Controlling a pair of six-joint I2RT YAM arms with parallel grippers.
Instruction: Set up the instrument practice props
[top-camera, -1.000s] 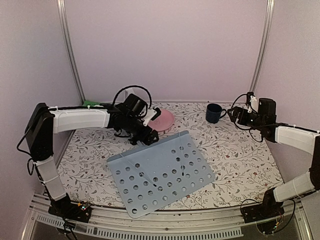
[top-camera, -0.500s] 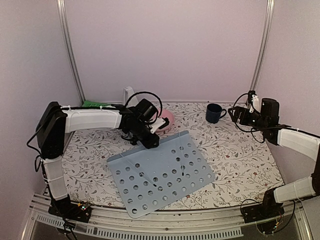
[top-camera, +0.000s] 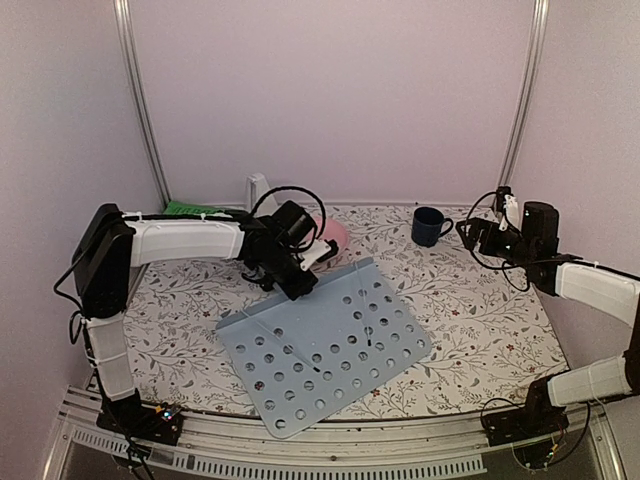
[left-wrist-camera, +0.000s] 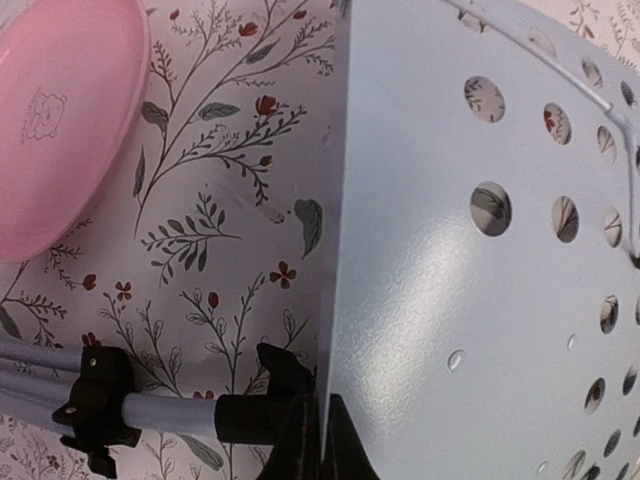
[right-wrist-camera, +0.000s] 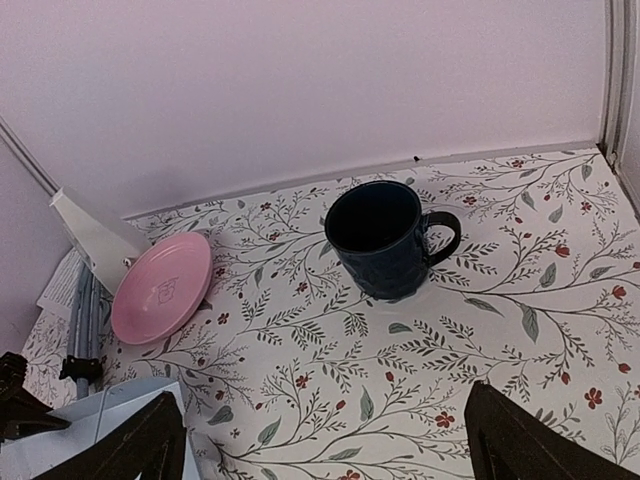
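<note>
**A:** Left fingers (left-wrist-camera: 298, 445), how do they stand?

**B:** Pinched narrow on the far edge of the music stand (top-camera: 325, 345). Its pale perforated plate lies across the middle of the surface (top-camera: 480, 300). The silver tripod (left-wrist-camera: 150, 412) tubes show just beside that edge, near the pink plate (left-wrist-camera: 60, 120).

**A:** And the right fingers (right-wrist-camera: 140, 440)?

**B:** Spread wide and holding nothing. They hover over the right side, facing the dark blue mug (right-wrist-camera: 385, 240).

**A:** The other props?

**B:** The white metronome (top-camera: 260, 190) stands by the back wall. The green music sheet (top-camera: 185, 208) is just left of it.
</note>
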